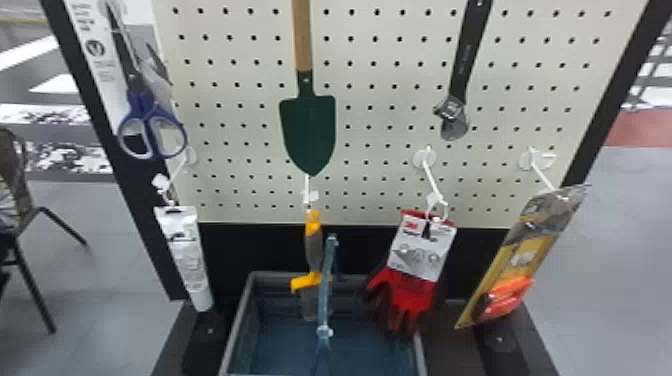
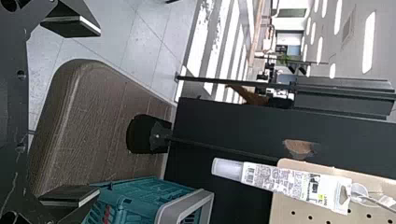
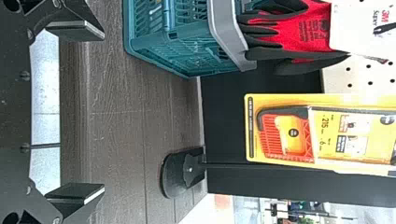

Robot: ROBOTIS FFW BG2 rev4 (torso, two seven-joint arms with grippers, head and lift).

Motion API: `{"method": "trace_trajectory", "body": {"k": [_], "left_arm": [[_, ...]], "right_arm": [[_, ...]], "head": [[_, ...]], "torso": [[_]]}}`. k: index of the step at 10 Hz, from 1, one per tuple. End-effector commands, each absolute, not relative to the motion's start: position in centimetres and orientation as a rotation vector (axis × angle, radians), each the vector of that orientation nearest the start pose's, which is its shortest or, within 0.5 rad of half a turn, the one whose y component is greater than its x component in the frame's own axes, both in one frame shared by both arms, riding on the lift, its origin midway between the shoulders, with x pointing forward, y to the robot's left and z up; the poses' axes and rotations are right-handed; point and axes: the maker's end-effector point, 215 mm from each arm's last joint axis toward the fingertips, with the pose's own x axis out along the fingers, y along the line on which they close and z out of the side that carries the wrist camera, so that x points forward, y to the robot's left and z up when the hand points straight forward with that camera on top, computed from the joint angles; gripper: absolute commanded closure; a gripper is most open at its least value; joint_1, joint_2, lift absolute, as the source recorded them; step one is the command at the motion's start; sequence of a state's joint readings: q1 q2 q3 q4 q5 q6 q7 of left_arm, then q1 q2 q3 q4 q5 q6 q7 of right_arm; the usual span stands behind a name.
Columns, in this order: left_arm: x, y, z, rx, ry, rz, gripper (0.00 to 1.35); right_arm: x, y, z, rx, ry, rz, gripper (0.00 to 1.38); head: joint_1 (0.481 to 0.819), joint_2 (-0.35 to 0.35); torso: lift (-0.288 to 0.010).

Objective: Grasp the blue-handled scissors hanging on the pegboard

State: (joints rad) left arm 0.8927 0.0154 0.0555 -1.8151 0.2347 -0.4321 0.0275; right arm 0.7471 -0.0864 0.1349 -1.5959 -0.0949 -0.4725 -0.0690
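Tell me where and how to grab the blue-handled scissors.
Probably best: bring the left claw in from the front and close it across the blue part just above the finger loops. The scissors hang blades up, loops down, so their handles lie low and exposed, with solid blue where they meet.

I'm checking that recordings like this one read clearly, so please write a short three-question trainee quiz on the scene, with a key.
1. In the head view's upper row, what hangs between the blue-handled scissors and the adjustable wrench? A) red gloves B) green trowel C) white tube
2. True or false: the left gripper and right gripper are both open and empty.
3. Fill in: the scissors hang with their handles pointing ____.

Key: 1 B; 2 true; 3 down
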Motion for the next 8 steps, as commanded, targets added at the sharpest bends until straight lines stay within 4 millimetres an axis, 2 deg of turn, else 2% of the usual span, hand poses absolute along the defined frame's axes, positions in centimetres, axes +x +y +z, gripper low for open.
{"method": "trace_trajectory", "body": {"k": [1,8], "left_arm": [[26.07,29.37,-47.29,-0.150,0.215,0.177,0.12],[26.20,29.35,-47.34,-0.149,0.215,0.176,0.12]], "right_arm": [[27.82,-19.65,-52.43,0.079,0.265,0.037,0.15],[28.29,-19.57,-51.64,0.083,0.248,0.036,0.15]], "head": [[0.549,0.000],[0.549,0.000]], "torso": [[-0.100],[-0.100]]}}
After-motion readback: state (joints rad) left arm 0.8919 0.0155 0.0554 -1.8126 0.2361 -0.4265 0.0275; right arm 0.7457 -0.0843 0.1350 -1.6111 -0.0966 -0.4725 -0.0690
